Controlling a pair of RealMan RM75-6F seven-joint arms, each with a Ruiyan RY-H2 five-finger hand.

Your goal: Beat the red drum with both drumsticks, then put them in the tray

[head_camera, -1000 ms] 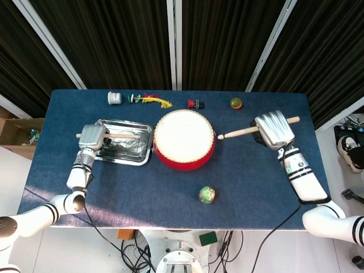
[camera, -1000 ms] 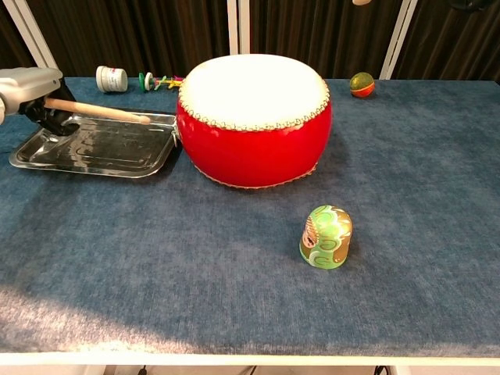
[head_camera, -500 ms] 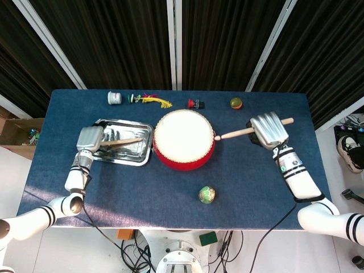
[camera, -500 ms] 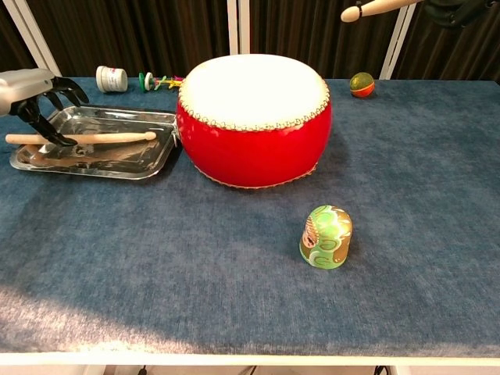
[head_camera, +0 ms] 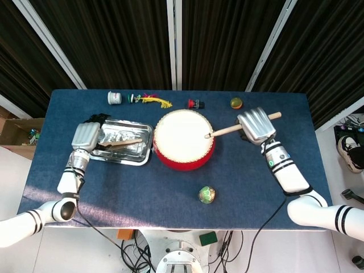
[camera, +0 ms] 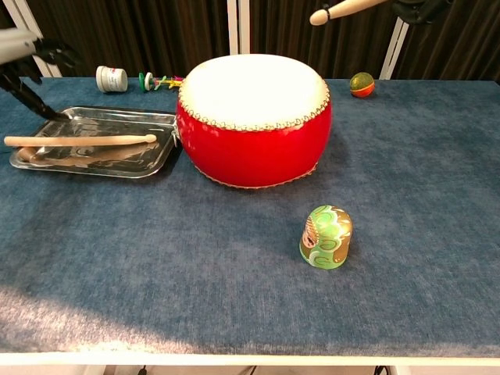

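The red drum with its white skin stands mid-table. Left of it lies the metal tray, and one wooden drumstick rests lengthwise in it. My left hand hovers over the tray's left end, fingers spread, holding nothing. My right hand grips the second drumstick, whose tip reaches over the drum's right edge, held in the air above the skin.
A green painted doll stands in front of the drum. Along the back edge are a white jar, colourful small items, a small red object and a striped ball.
My left hand let go of its drumstick, which now lies in the tray, and lifted away with fingers spread. My right hand carried its drumstick leftward until its tip is over the drum.
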